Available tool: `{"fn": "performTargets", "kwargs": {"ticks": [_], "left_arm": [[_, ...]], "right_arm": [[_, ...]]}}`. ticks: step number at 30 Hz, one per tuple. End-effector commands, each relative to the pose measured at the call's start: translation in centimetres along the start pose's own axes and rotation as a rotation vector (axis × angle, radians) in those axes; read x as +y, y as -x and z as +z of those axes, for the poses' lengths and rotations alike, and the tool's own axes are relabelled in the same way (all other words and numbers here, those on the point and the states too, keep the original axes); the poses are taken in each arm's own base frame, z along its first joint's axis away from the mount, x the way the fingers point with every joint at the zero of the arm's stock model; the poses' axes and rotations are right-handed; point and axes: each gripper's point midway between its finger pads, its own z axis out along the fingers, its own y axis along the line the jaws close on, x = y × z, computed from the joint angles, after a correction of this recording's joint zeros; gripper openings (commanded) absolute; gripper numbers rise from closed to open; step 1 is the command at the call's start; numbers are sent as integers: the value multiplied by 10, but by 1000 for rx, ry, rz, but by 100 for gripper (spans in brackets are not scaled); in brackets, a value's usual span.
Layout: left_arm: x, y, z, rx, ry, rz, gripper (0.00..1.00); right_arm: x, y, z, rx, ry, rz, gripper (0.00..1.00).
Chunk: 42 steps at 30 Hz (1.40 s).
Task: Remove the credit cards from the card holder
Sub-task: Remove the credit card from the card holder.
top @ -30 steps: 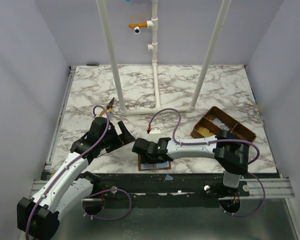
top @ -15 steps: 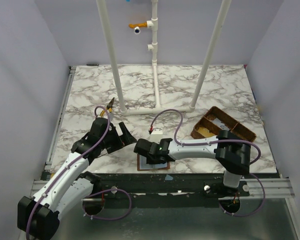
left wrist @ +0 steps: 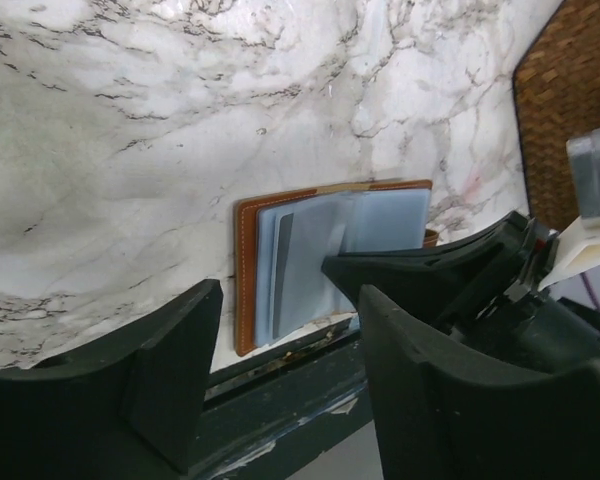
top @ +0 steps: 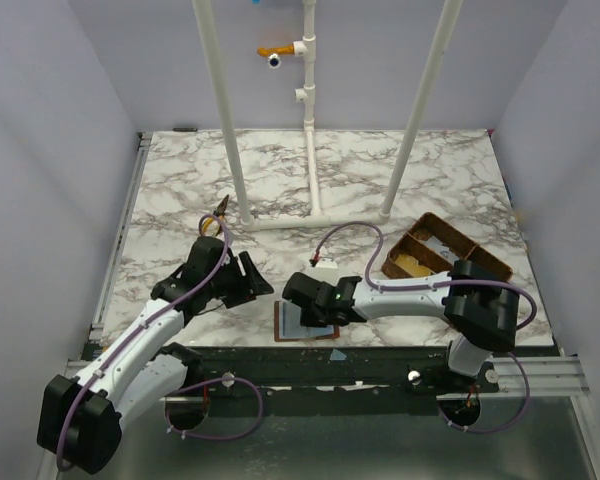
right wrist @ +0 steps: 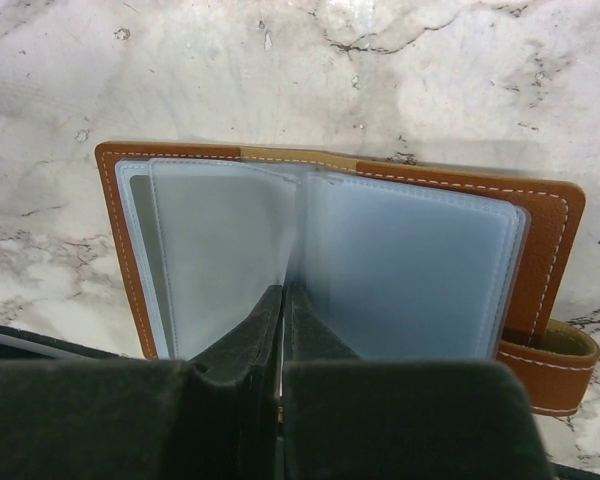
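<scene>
I read the right gripper [right wrist: 282,292] closed at the open wallet's [right wrist: 550,220] middle fold just ahead, the left gripper [left wrist: 288,305] spread wide.

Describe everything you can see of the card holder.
The card holder is a tan-brown leather bifold with pale stitching, lying open and flat on the marble table near its front edge. Cloudy blue-grey plastic sleeves fan out inside, and a snap tab sticks out at one corner. The right gripper, fingers closed, meets its centre fold. The left gripper hovers apart, open.
</scene>
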Motion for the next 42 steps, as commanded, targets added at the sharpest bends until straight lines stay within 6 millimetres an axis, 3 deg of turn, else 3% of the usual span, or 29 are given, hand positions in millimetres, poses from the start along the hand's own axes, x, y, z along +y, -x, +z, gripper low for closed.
{"fn": "performTargets", "kwargs": {"ticks": [1,8,15,23,42], "left_arm": [[-1,-7,6,31,-35,13,52],[1,-15,15,71,-39,24,22],[-6,-28,24,125,-39,60,6],[-7,-47,40,178,-9,80,1],[4,-54,61,208,59,102,0]], "right_arm": [[-25,-13,11,46,-54,-6,1],[-36,-14,13,60,-42,34,1],[-40,-19,16,91,2,79,1],[-50,-22,17,106,27,128,1],[-65,-30,19,131,72,205,1]]}}
